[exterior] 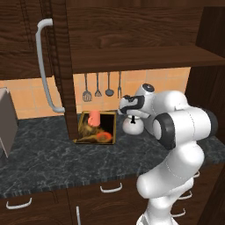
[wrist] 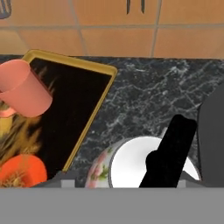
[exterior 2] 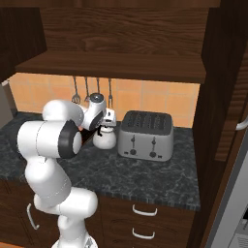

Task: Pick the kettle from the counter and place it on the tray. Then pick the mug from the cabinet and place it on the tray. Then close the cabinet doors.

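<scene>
Three views were examined, starting with the left base view. There we find the kettle standing on the counter, just to the right of the tray and directly beneath the gripper. The hand hangs right over the kettle's top, but we cannot tell from here whether its fingers are spread or pressed together. The mug stands on the tray's far end. One of the cabinet doors is swung open and crosses in front of the tray's left edge. Utensils hang on the tiled wall behind.

In the right base view, we see the gripper come in from the left, sitting at the kettle's handle, with the white body just below it. The fingers are too small and dark here to judge. A toaster stands just to the right of the kettle on the counter, close but apart. The cabinet shelf spans above.

In the hand view, we note the kettle lies immediately below the hand, its black handle rising across the white lid. We can establish here that the fingers are spread open. The tray lies beside the kettle to the left, and the mug rests on it, tilted in this view.
</scene>
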Robot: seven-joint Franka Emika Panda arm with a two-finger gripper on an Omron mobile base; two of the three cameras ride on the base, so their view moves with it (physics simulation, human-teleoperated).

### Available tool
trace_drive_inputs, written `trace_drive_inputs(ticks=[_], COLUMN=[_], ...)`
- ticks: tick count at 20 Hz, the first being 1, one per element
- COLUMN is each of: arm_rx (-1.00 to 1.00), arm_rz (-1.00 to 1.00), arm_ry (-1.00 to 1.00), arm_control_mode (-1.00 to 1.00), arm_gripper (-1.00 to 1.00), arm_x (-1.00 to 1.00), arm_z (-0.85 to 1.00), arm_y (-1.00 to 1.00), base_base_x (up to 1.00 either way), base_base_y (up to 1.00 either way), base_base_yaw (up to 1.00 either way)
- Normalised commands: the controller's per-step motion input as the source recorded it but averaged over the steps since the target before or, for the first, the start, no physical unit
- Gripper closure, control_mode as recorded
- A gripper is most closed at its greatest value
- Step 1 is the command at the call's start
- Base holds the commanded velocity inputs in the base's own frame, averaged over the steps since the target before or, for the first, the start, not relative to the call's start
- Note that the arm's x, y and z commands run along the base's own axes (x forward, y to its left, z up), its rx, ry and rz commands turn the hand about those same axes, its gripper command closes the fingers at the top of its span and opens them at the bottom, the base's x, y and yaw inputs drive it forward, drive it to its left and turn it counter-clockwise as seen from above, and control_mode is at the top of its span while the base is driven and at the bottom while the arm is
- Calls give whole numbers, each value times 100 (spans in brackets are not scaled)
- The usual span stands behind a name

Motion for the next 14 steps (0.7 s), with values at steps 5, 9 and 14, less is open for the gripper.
trace_drive_inputs(ticks=[5, 9, 14], arm_rx=[0, 0, 0], arm_rz=[0, 0, 0], arm_ry=[-10, -12, -14], arm_control_mode=[-100, -100, -100], arm_gripper=[100, 100, 100], arm_x=[-22, -42, -24], arm_z=[-17, 1, 31], arm_y=[0, 0, 11], base_base_x=[0, 0, 0], base_base_y=[0, 0, 0], base_base_yaw=[0, 0, 0])
